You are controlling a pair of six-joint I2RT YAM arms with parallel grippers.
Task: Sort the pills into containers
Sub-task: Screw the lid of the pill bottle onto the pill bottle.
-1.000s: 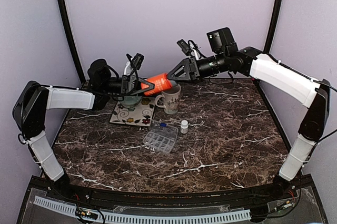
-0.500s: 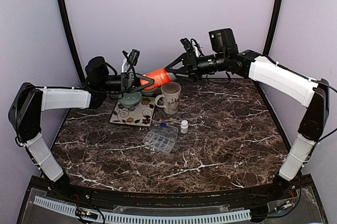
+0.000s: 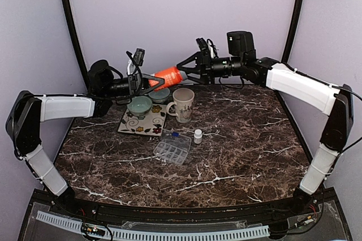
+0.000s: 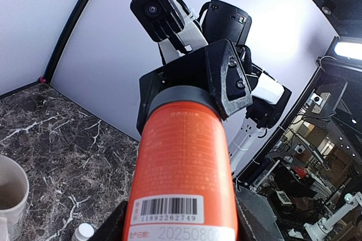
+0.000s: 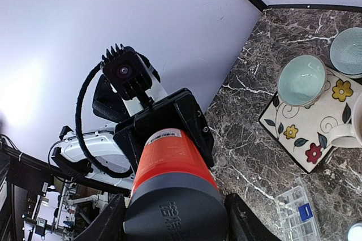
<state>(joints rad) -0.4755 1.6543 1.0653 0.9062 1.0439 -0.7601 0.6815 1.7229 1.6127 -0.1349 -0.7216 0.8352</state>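
Observation:
An orange pill bottle (image 3: 167,75) with a grey cap (image 5: 175,212) hangs level in the air above the bowls and mug, held from both ends. My left gripper (image 3: 148,80) is shut on its barcoded base end (image 4: 184,167). My right gripper (image 3: 185,71) is shut on the cap end, its fingers (image 5: 243,221) on either side of the cap. A clear compartment box (image 3: 172,149) lies mid-table with a small blue piece (image 5: 305,211) in one cell. No loose pills show.
A floral mat (image 3: 142,121) carries a pale green bowl (image 3: 139,106); a second bowl (image 3: 159,95) sits behind it. A cream mug (image 3: 183,104) stands right of the mat. A small white bottle (image 3: 198,136) stands by the compartment box.
Both arms have lifted the orange bottle together a little higher. Both grips are unchanged.

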